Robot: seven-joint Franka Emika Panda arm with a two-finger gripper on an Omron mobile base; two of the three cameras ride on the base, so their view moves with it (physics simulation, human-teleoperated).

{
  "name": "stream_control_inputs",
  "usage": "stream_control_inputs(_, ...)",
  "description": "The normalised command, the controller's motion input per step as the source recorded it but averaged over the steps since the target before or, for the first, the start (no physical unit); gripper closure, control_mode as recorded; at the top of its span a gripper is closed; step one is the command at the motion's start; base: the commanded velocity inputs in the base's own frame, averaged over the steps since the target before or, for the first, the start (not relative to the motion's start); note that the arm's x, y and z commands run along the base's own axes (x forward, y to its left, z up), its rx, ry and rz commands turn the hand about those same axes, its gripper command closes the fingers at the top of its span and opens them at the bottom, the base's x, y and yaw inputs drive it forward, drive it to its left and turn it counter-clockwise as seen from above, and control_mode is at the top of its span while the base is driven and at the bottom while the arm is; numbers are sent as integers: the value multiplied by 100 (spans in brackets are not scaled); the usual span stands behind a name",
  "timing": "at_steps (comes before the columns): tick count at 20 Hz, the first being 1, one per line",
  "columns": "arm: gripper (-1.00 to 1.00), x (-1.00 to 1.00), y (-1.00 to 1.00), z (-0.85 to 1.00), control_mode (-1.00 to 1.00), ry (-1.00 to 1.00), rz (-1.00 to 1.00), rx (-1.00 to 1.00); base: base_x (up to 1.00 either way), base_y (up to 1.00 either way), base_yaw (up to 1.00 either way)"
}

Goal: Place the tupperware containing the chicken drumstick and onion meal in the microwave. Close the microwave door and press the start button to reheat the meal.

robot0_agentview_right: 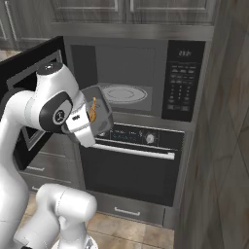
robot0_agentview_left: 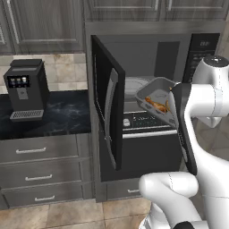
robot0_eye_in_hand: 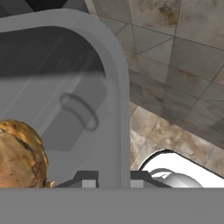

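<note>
Tupperware [robot0_agentview_left: 154, 96] hangs in the air just in front of the open microwave [robot0_agentview_left: 147, 53], tipped steeply on its side, and the tool [robot0_eye_in_hand: 113, 180] is clamped on its rim, one dark tip on each side of the wall. That tilt is the worry. The orange-brown food [robot0_agentview_right: 92, 111] sits loose in a smooth, shallow tray with a low rim, so I'd guess it could shift a little but stay inside the tray. The grip is on one edge only; a thin, slick, grey plastic wall could twist or slip between the tips. The tray's far corner could also catch the lower lip of the cavity if it goes in too low.

The tray is grey, rounded at the corners. The meat looks rough and browned. Inside the grey cavity lies a round white plate [robot0_agentview_right: 122, 93], glossy and flat. The door [robot0_agentview_left: 107, 105] stands wide, black with dark glass and a long silver handle [robot0_agentview_left: 112, 116].
</note>
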Motion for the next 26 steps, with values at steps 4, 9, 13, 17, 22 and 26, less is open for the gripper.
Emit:
stream_control_inputs(4,100,0,0,0,100,0,0,0,38,-23,19)
stream_control_inputs(9,100,0,0,0,100,0,0,0,40,-31,11)
stream_control_inputs(13,100,0,0,0,100,0,0,0,40,-29,9)
stream_control_inputs(17,100,0,0,0,100,0,0,0,36,-25,8)
stream_control_inputs(22,100,0,0,0,100,0,0,0,34,-22,7)
stream_control_inputs(26,100,0,0,0,100,0,0,0,26,-14,7)
